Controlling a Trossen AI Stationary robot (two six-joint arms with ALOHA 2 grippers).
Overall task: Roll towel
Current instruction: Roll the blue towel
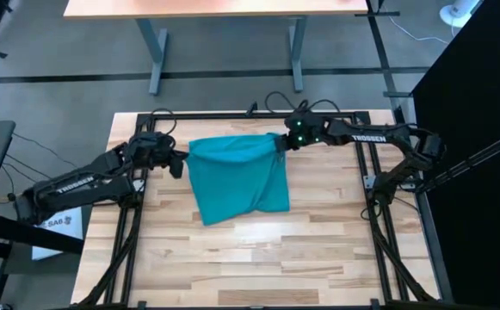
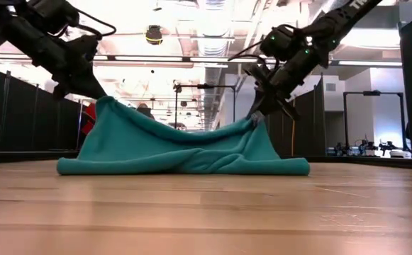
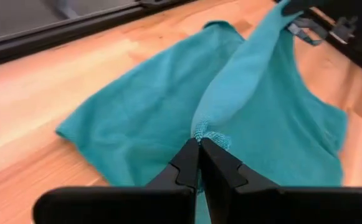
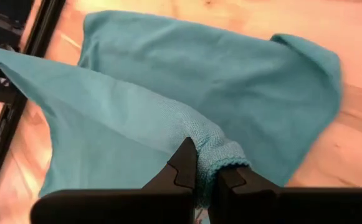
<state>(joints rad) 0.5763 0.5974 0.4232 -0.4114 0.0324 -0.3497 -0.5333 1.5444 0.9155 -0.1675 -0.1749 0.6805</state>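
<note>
The teal towel (image 1: 237, 179) is held up by its two far corners, and its near part (image 2: 184, 166) lies mostly flat on the wooden table. My left gripper (image 1: 183, 160) is shut on the far left corner. My right gripper (image 1: 281, 142) is shut on the far right corner. The far edge sags between them (image 2: 177, 131). My left gripper pinches the towel's far left corner (image 3: 200, 132) between its two fingers, coming from the table's left and slanting down. The corner is lifted; the cloth falls away to the table. My right gripper pinches the far right corner (image 4: 209, 149) between its two fingers, slanting from the right. That corner is raised too, lower than the left one.
A black metal frame (image 1: 366, 172) runs around the table's left, far and right sides. Bare wood (image 1: 258, 258) lies between the towel and the near edge. A white sheet (image 1: 56, 226) lies off the left side.
</note>
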